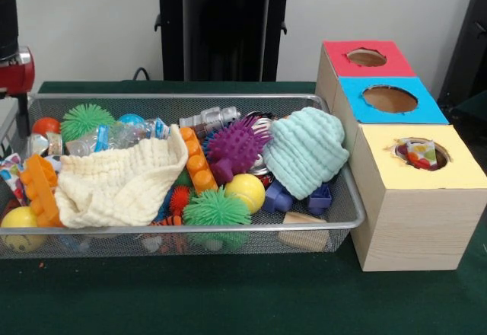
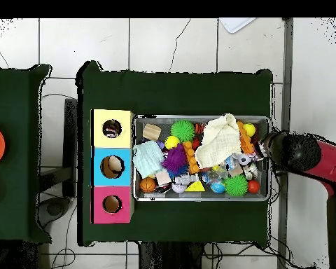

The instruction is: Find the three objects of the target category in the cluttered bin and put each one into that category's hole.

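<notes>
The arm's end (image 2: 272,148) sits over one short end of the wire-mesh bin (image 1: 346,221), at its rim, and from where I stand its fingers are hidden under the black wrist, so I cannot tell whether they are apart or together. The red and black arm (image 2: 318,160) reaches in from the side with its end pointing almost straight down, its black section over the bin's edge and the red section trailing outward off the table. In the front view only a red and black piece of it (image 1: 14,61) shows at the picture's edge, above the bin's end.

Just beside that end lie a cream knitted cloth (image 1: 118,184), draped over other toys, an orange building-block strip (image 1: 39,190) and a yellow ball (image 1: 20,218). Further along are a green spiky ball (image 1: 217,208), a purple spiky ball (image 1: 234,146) and a pale teal knitted cloth (image 1: 306,151).

Against the bin's other end stands a wooden box with three holes: red top (image 1: 367,58), blue top (image 1: 389,99), yellow top (image 1: 420,154). Something colourful shows inside the yellow hole.
</notes>
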